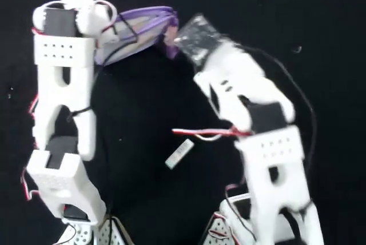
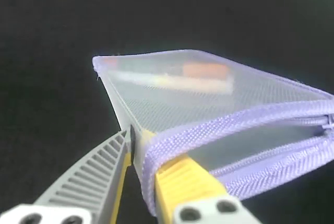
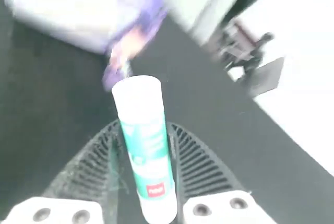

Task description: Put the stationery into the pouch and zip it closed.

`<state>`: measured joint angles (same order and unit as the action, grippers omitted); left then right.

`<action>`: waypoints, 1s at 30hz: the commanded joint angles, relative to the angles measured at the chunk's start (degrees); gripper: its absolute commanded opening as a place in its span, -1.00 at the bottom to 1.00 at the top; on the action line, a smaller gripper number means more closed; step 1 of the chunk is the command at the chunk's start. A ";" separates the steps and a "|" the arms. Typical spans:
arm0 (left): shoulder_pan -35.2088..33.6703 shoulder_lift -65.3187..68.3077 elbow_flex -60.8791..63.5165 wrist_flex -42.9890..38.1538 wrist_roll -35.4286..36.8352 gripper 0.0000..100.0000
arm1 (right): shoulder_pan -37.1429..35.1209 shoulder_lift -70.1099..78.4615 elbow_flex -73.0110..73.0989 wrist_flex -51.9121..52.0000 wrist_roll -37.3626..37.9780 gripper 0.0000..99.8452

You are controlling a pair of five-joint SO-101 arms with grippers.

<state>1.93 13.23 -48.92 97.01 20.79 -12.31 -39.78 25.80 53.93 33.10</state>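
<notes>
The translucent mesh pouch with lilac zip trim [image 1: 140, 28] sits near the far edge of the black table [image 1: 143, 113].

The left wrist view shows what the high view cannot. The left gripper [image 2: 138, 148] is closed tight on the pouch's corner, with one grey ribbed finger and one yellow finger pinching its end. White and orange items lie inside the pouch behind the mesh. Two lilac zip bands run along the pouch with a gap between them.

In the right wrist view, the right gripper [image 3: 143, 128] is partly closed around a white-and-green glue stick [image 3: 140, 104]. The stick's capped end points at the pouch's blurred lilac end, near it but apart. The high view places this gripper just beside the end of the pouch opposite the left gripper.

A small flat white piece with a grey end [image 1: 179, 153] shows in the high view. It lies well apart from the pouch, toward the arm bases, with bare black table between them. A narrow strip of table lies between the pouch and the far edge.
</notes>
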 commanded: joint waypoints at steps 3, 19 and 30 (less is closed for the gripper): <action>7.87 -0.62 -10.95 3.87 1.93 -0.94 | 1.41 -11.12 -2.42 -5.01 -7.91 -0.98; 13.23 -0.35 -2.77 3.69 2.29 -0.94 | 1.14 -28.00 26.15 -42.90 -25.76 -0.98; 13.14 -0.53 5.67 -2.11 2.02 -0.94 | -0.35 -25.71 38.73 -63.65 -50.29 -0.98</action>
<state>13.98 12.26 -45.41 96.40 22.55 -11.78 -67.03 64.66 -5.14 -11.91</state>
